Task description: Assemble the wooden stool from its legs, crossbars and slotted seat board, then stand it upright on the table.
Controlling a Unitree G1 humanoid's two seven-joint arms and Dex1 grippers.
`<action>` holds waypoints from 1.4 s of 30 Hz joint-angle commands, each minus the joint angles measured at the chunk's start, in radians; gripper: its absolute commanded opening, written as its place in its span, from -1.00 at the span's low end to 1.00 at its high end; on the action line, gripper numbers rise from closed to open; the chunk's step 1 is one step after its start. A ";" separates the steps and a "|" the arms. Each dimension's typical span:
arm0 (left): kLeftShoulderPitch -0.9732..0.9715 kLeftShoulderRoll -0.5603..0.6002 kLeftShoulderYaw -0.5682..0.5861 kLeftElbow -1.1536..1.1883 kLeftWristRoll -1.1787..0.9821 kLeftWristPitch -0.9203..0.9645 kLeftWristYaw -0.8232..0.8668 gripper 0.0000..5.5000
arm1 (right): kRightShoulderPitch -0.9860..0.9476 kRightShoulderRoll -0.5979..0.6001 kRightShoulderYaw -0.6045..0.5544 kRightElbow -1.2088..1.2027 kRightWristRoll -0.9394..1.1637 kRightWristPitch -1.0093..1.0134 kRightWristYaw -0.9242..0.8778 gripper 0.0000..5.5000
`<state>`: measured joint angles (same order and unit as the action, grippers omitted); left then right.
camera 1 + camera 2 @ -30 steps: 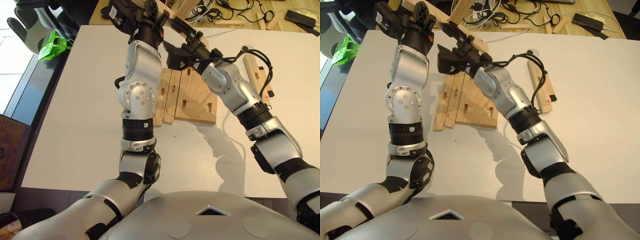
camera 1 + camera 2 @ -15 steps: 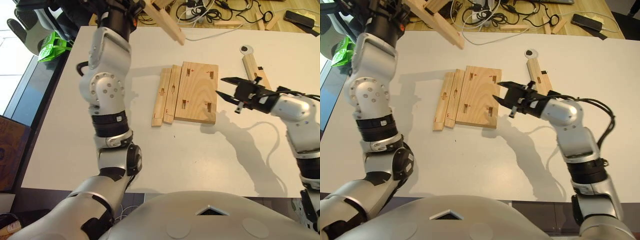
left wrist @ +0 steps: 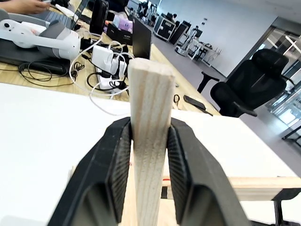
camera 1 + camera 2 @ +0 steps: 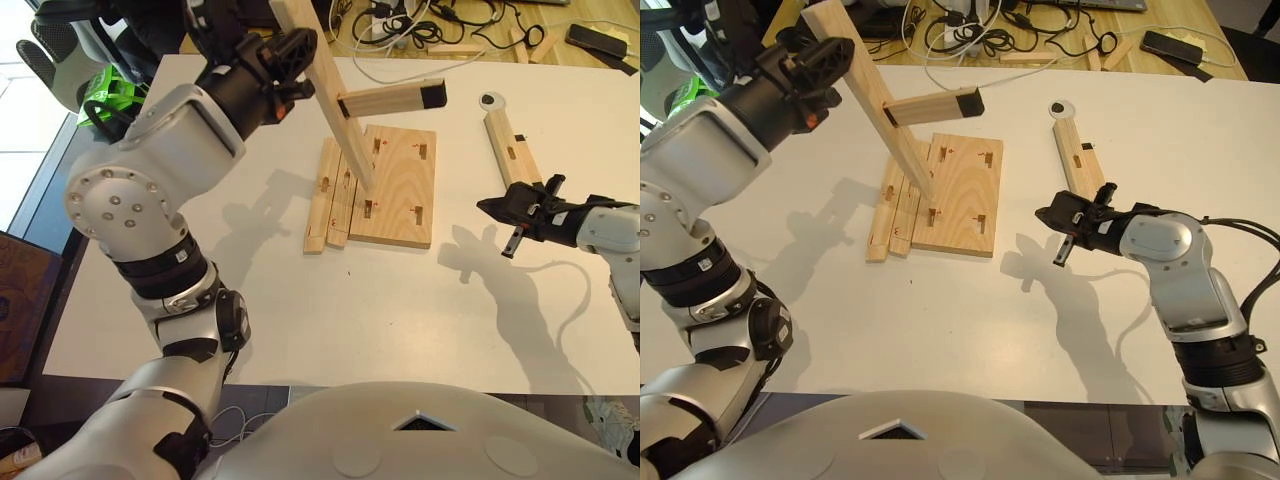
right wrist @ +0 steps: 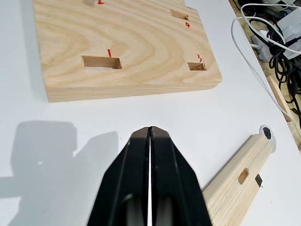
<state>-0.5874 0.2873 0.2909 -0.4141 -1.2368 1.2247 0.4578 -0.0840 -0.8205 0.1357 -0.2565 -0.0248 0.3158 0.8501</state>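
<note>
left pincer [image 3: 149, 155] clenched on a leg [image 4: 345, 130] with crossbar [image 4: 390, 98] attached, just swung down, lower end now at a slot in the seat board [image 4: 405, 200], flat mid-table. right pincer [image 5: 150, 134] pulled back, closed on nothing, near a spare leg [image 4: 505, 145]. likely ready for pressing in.

You can read small red handwritten digits on the seat board [image 5: 141, 42], each beside a slot: a 1, a 3 and a 4; the mark at the fourth slot is cut off
</note>
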 commanded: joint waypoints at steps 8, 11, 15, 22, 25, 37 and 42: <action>0.060 -0.025 -0.089 -0.043 -0.019 0.045 0.158 -0.63 | -0.018 0.035 0.033 0.023 -0.043 -0.033 -0.030 -1.00; 0.037 -0.025 -0.115 -0.040 0.034 0.032 0.173 -0.63 | -0.018 0.045 0.042 0.025 -0.049 -0.037 -0.034 -1.00; 0.011 -0.036 -0.143 -0.028 0.077 0.033 0.174 -0.63 | -0.019 0.049 0.053 0.032 -0.061 -0.050 -0.040 -1.00; -0.001 -0.097 -0.199 0.002 0.228 -0.052 0.110 -0.63 | -0.046 0.064 0.068 0.057 -0.078 -0.073 -0.037 -1.00; 0.020 -0.103 -0.236 0.026 0.323 -0.110 0.041 -0.63 | -0.058 0.063 0.068 0.065 -0.080 -0.080 -0.030 -1.00; 0.206 -0.075 -0.397 0.019 0.707 -0.452 -0.222 -0.63 | -0.095 0.062 0.060 0.106 -0.092 -0.115 -0.037 -1.00; 0.224 -0.119 -0.456 0.157 0.859 -0.633 -0.293 -0.63 | -0.106 0.064 0.054 0.128 -0.097 -0.134 -0.050 -1.00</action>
<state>-0.3725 0.1831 -0.1401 -0.3349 -0.4433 0.6218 0.1794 -0.1678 -0.7569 0.2018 -0.1405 -0.1106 0.1941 0.8103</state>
